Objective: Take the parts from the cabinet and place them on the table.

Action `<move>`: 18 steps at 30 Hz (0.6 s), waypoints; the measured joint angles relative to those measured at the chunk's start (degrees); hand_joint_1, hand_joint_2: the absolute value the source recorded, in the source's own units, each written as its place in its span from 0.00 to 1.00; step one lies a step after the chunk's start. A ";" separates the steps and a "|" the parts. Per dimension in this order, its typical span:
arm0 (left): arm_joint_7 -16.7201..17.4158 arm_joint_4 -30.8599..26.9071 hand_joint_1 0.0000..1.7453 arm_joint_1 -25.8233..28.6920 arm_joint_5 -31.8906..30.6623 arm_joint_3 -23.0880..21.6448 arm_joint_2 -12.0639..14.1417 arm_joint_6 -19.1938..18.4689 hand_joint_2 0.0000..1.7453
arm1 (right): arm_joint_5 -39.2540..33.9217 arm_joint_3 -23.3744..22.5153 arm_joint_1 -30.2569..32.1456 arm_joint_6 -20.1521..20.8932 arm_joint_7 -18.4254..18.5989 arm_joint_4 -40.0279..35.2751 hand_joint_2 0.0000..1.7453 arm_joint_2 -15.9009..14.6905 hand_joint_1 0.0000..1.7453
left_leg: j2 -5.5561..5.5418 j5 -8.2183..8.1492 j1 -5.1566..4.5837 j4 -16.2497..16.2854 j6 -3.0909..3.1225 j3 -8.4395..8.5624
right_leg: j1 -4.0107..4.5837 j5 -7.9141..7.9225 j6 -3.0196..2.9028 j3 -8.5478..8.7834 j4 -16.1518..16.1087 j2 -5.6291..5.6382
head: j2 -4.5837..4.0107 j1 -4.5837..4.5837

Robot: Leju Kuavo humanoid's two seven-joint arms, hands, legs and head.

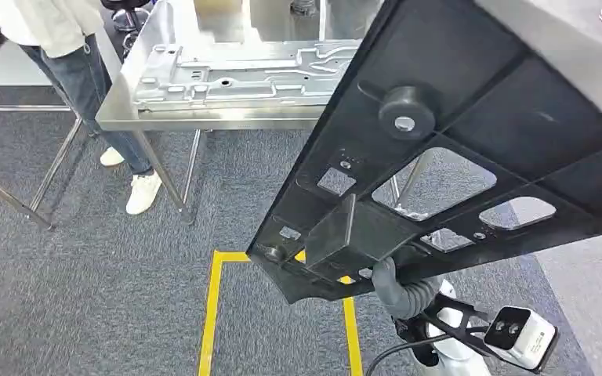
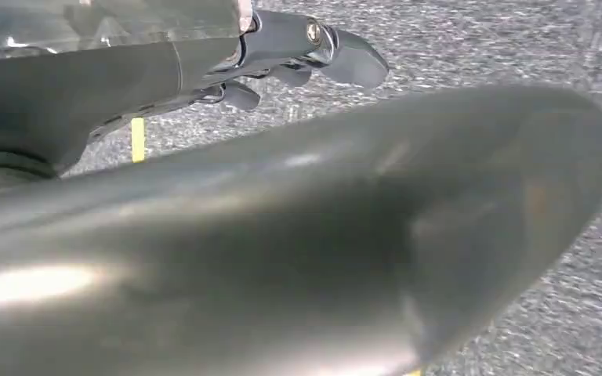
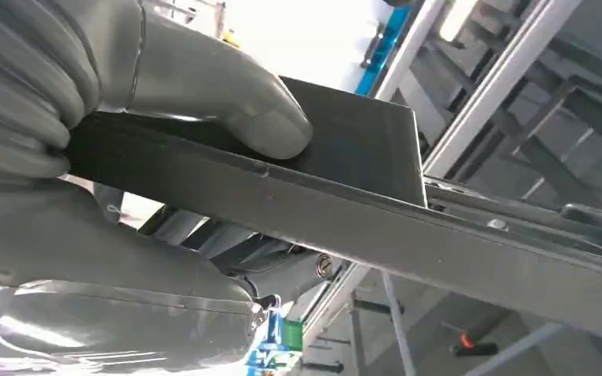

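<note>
I can read no brand, label or writing on anything here.

From the head view I see my right hand (image 1: 398, 288) holding a large black plastic panel (image 1: 455, 157) up in the air, close to the camera. The panel has cut-out windows, a round knob with a pale centre, and a boxy raised block near its lower corner. Its long axis runs on a diagonal, from the low corner near my hand up and away toward the upper right, where it passes out of the picture. The flat face is tilted toward me.

In the right wrist view the thick grey thumb (image 3: 227, 102) presses on one face of the panel (image 3: 345, 149) and the darker fingers (image 3: 243, 266) curl under the other face, so the edge is pinched between them.

Beyond the panel stands a steel tabletop (image 1: 137, 86) carrying a silver stamped metal part (image 1: 243, 74), which lies flat with its long side running along the near edge. The black panel is well apart from it and touches nothing but my hand.

My left hand (image 2: 298, 59) hangs over grey carpet (image 2: 517, 39) with yellow floor tape (image 2: 137, 139); its fingers look loosely apart and hold nothing.

A person in jeans and white shoes (image 1: 143, 192) stands at the tabletop's left end.
</note>
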 joint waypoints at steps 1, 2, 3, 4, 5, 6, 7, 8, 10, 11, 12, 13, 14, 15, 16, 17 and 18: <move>0.02 0.00 0.00 0.04 0.00 0.00 0.00 0.00 0.00 | 0.02 0.00 0.04 -0.02 0.00 -0.02 1.00 0.00 1.00 | 0.06 0.01 0.03 -0.17 -0.22 0.05 | 0.05 -0.03 -0.26 -0.13 0.10 0.03 | -0.02 -0.11; 0.00 0.00 0.00 0.05 0.00 0.00 0.00 0.00 0.00 | 0.02 0.00 0.05 -0.02 0.02 -0.02 1.00 0.00 1.00 | 0.13 -0.11 0.17 -0.39 -0.62 0.14 | 0.28 -0.25 -0.69 -0.12 0.15 0.17 | 0.00 -0.11; 0.00 0.00 0.00 -0.03 0.00 0.00 -0.04 0.00 0.00 | 0.02 0.00 0.03 -0.02 0.00 -0.02 1.00 0.00 1.00 | 0.19 -0.21 0.24 -0.58 -1.01 0.40 | 0.33 -0.27 -1.07 -0.01 -0.07 0.24 | 0.00 -0.09; 0.00 0.00 0.00 -0.09 0.00 0.00 -0.02 0.00 0.00 | 0.04 0.00 0.03 -0.02 0.02 -0.11 1.00 0.11 1.00 | 0.17 -0.68 0.42 -0.50 -1.35 0.57 | -0.08 -0.17 -1.55 0.62 -0.65 0.23 | 0.00 -0.09; -0.02 0.00 0.00 -0.16 0.00 0.00 -0.02 0.00 0.00 | 0.07 0.00 -0.05 -0.02 0.00 -0.13 1.00 0.13 1.00 | 0.21 -1.63 0.46 1.43 -1.53 0.10 | -0.03 -0.37 -1.88 1.19 -0.94 0.15 | -0.02 -0.43; -0.02 0.00 0.00 -0.16 0.00 0.00 -0.02 0.00 0.00 | 0.07 0.00 -0.12 -0.02 -0.02 -0.13 1.00 0.15 1.00 | 0.21 -3.62 0.47 5.54 -1.72 -1.88 | 0.00 -0.56 -2.17 1.49 -1.00 0.02 | 0.00 -0.68; -0.02 0.00 0.00 -0.12 0.00 0.00 0.00 0.00 0.00 | 0.07 0.00 -0.10 -0.02 -0.02 -0.13 1.00 0.17 1.00 | 0.21 -5.74 0.47 10.69 -1.90 -4.66 | 0.09 -0.82 -2.40 1.69 -0.99 0.00 | 0.00 -0.76; -0.02 0.00 0.00 0.01 0.00 0.00 0.02 -0.04 0.00 | 0.09 0.00 -0.05 -0.02 0.02 -0.11 1.00 0.17 1.00 | 0.21 -7.34 0.47 15.51 -2.00 -7.54 | 0.22 -1.05 -2.52 1.84 -0.97 0.01 | 0.00 -0.72; -0.02 0.00 0.00 0.19 0.00 0.00 0.00 -0.09 0.00 | 0.09 0.00 0.01 -0.02 0.00 -0.07 1.00 0.17 1.00 | 0.21 -6.36 0.47 18.35 -1.92 -10.19 | 0.41 -1.49 -2.58 2.35 -0.95 0.15 | 0.00 -0.74; -0.02 0.00 0.00 0.18 0.00 0.00 0.00 -0.09 0.00 | 0.09 0.00 0.01 -0.02 0.02 -0.07 1.00 0.17 1.00 | 0.21 -3.74 0.46 15.53 -1.70 -9.44 | 0.53 -1.83 -2.58 2.83 -0.95 0.21 | 0.00 -0.76; -0.02 0.00 0.00 0.17 0.00 0.00 0.00 -0.09 0.00 | 0.09 0.00 -0.01 -0.02 0.02 -0.07 1.00 0.17 1.00 | 0.21 -0.40 0.42 10.62 -1.40 -7.55 | 0.62 -2.20 -2.54 3.45 -0.94 0.25 | 0.00 -0.77; -0.02 0.00 0.00 0.18 0.00 0.00 0.02 -0.07 0.00 | 0.09 0.00 -0.03 -0.04 0.00 -0.07 1.00 0.28 1.00 | 0.21 2.92 0.32 5.00 -0.91 -5.27 | 0.70 -2.62 -2.43 4.10 -0.95 0.26 | -0.02 -0.74; 0.00 0.02 0.00 0.24 0.00 0.00 0.11 -0.07 0.00 | 0.09 0.00 -0.03 -0.04 0.00 -0.05 1.00 0.33 1.00 | 0.18 3.84 0.11 1.69 -0.31 -3.97 | 0.66 -2.97 -2.29 4.31 -1.02 0.26 | -0.02 -0.70; 0.00 0.02 0.00 0.16 0.00 0.00 0.09 -0.07 0.00 | 0.09 0.00 -0.10 -0.07 0.00 -0.04 1.00 0.33 1.00 | 0.19 3.29 -0.23 0.91 -0.13 -3.53 | 1.11 -3.19 -1.91 4.32 -0.72 0.34 | 0.00 -0.63; 0.02 0.02 0.00 0.05 0.00 0.00 0.07 -0.04 0.00 | 0.11 0.00 -0.10 -0.07 0.02 -0.04 1.00 0.35 1.00 | 0.21 2.96 -0.29 0.81 0.04 -3.43 | 0.98 -3.18 -1.63 4.12 -0.78 0.35 | 0.00 -0.70; 0.02 0.02 0.00 0.11 0.00 0.00 0.09 -0.04 0.00 | 0.13 0.00 -0.08 -0.07 0.04 -0.04 1.00 0.35 1.00 | 0.18 2.83 -0.35 0.79 0.24 -3.50 | 0.90 -3.27 -1.38 4.15 -0.94 0.31 | 0.00 -0.68; 0.00 0.02 0.00 0.16 0.00 0.00 0.11 -0.04 0.00 | 0.15 0.00 -0.11 -0.07 0.04 -0.04 1.00 0.37 1.00 | 0.13 2.75 -0.37 0.66 0.44 -3.46 | 0.90 -3.31 -1.11 4.30 -1.17 0.29 | 0.00 -0.72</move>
